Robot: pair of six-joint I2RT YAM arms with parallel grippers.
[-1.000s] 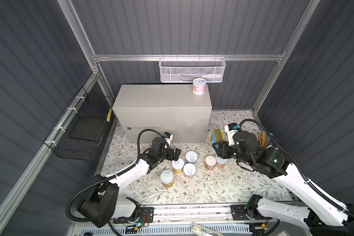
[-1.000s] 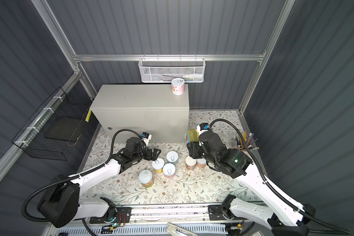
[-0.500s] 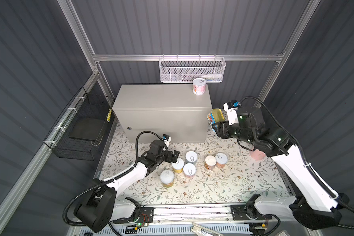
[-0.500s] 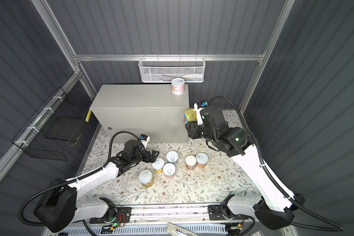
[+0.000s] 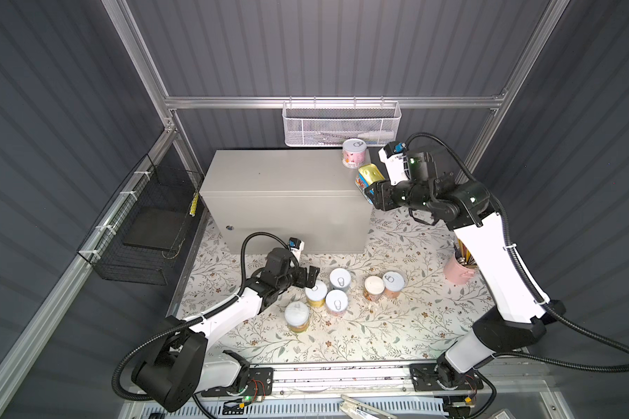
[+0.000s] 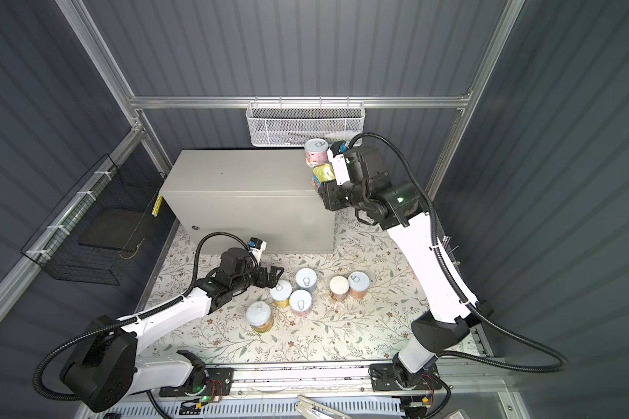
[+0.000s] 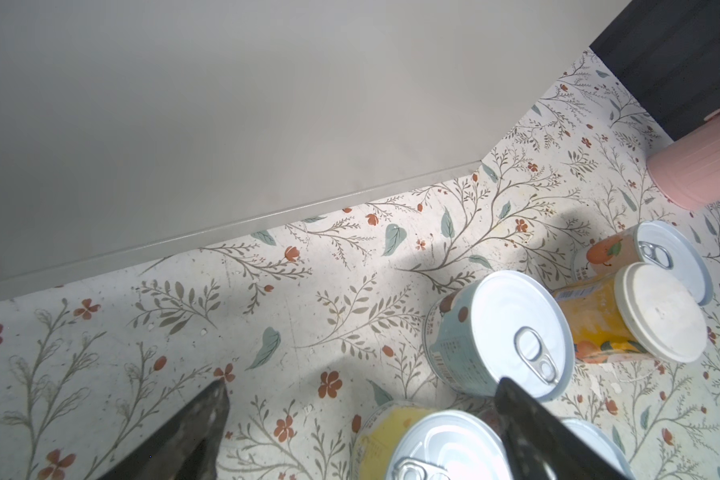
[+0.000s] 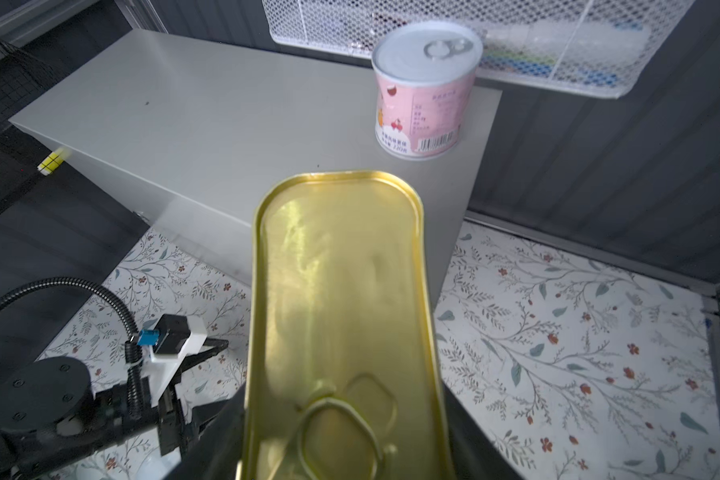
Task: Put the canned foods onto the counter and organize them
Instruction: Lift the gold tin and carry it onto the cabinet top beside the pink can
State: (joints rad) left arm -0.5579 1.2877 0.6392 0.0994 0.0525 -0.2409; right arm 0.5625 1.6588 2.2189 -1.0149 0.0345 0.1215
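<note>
Left gripper (image 5: 310,277) waits spread wide, empty, just beside the yellow-labelled can (image 5: 316,293). With my right gripper (image 5: 374,191) clamped on the gold-topped tin (image 5: 368,175), I've just raised it to the counter's (image 5: 280,174) right edge, near the pink can (image 5: 354,154). I judge setting it down comes next.

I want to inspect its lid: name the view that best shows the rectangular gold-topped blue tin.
Right wrist view: the rectangular gold-topped blue tin fills the frame, lid and pull ring plain. Both top views show the tin small, partly hidden. Left wrist view misses it.
</note>
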